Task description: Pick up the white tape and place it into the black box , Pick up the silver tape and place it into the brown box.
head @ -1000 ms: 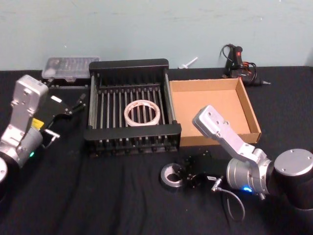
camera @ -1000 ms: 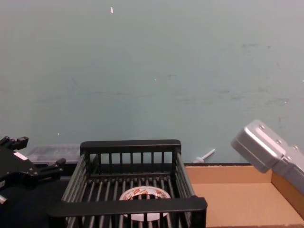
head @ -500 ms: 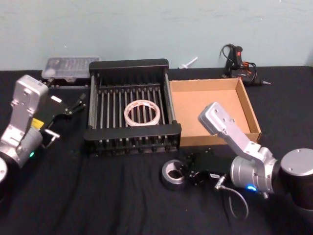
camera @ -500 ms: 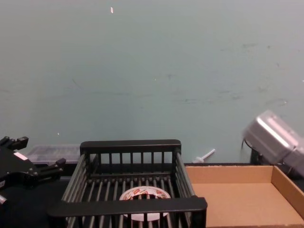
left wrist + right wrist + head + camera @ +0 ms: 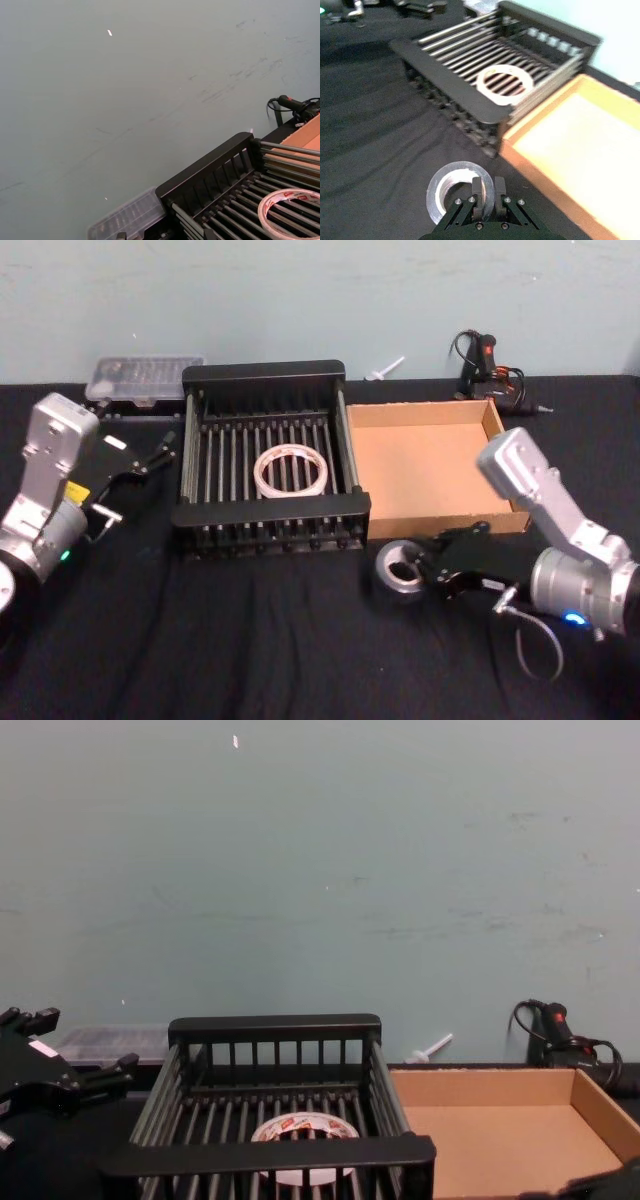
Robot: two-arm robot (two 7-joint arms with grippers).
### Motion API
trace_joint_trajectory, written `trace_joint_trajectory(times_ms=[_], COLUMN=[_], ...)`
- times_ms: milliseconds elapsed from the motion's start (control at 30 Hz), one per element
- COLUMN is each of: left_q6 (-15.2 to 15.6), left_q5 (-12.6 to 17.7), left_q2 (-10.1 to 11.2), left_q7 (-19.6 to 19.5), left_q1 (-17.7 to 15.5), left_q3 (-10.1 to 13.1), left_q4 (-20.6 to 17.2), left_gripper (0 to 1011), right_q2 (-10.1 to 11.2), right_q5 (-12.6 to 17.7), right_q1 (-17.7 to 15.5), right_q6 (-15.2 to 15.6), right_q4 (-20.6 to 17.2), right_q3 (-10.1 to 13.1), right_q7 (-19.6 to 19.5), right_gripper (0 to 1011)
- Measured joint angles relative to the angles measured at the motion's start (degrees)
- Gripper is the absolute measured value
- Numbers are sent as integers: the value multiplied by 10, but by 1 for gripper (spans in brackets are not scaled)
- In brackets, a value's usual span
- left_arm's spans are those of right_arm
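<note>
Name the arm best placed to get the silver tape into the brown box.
Right. Its tool is shut on the silver tape, just in front of the brown box. The left tool sits left of the black box.

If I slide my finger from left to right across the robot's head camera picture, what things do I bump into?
Left gripper → black box holding white tape → silver tape → right gripper → brown box.

I'm at a workshop bench: black cloth-covered table, scuffed teal wall, glue gun, clear parts case.
</note>
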Motion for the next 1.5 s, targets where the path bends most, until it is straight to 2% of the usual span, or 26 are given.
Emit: trace_joint_trajectory(times_ms=[167, 300, 333, 433, 667, 867, 1000, 1100, 1133, 1233, 1333, 1500], left_q6=[0, 0, 0, 0, 0, 0, 0, 0, 0, 0, 0, 0], left_q5=[0, 0, 0, 0, 0, 0, 0, 0, 0, 0, 0, 0], left_q2=[0, 0, 0, 0, 0, 0, 0, 0, 0, 0, 0, 0], left_q7=[0, 0, 0, 0, 0, 0, 0, 0, 0, 0, 0, 0], left_q1=[0, 0, 0, 0, 0, 0, 0, 0, 0, 0, 0, 0], left_q3=[0, 0, 0, 0, 0, 0, 0, 0, 0, 0, 0, 0], left_q4=[0, 0, 0, 0, 0, 0, 0, 0, 0, 0, 0, 0], left_gripper=[1001, 1001, 1001, 1001, 1001, 1001, 1001, 1001, 1001, 1001, 1001, 1001], right_q2=[11, 12, 12, 3, -20, -44, -60, -78, -78, -93, -116, -142], right_q5=[10, 18, 18, 23, 24, 18, 13, 7, 7, 0, -12, -23], right_q1=[-15, -20, -20, -15, 15, 55, 82, 113, 113, 138, 174, 206], right_q6=[-5, -9, -9, -9, -5, -3, -2, 2, 2, 7, 11, 11], right_q4=[-11, -13, -13, -10, 12, 44, 67, 98, 98, 129, 177, 232], right_q3=[28, 51, 51, 67, 79, 79, 75, 67, 67, 59, 49, 43], right_q7=[-18, -34, -34, -48, -69, -78, -80, -81, -81, -82, -87, -91], right_gripper=[151, 151, 151, 151, 151, 151, 151, 151, 151, 151, 151, 151])
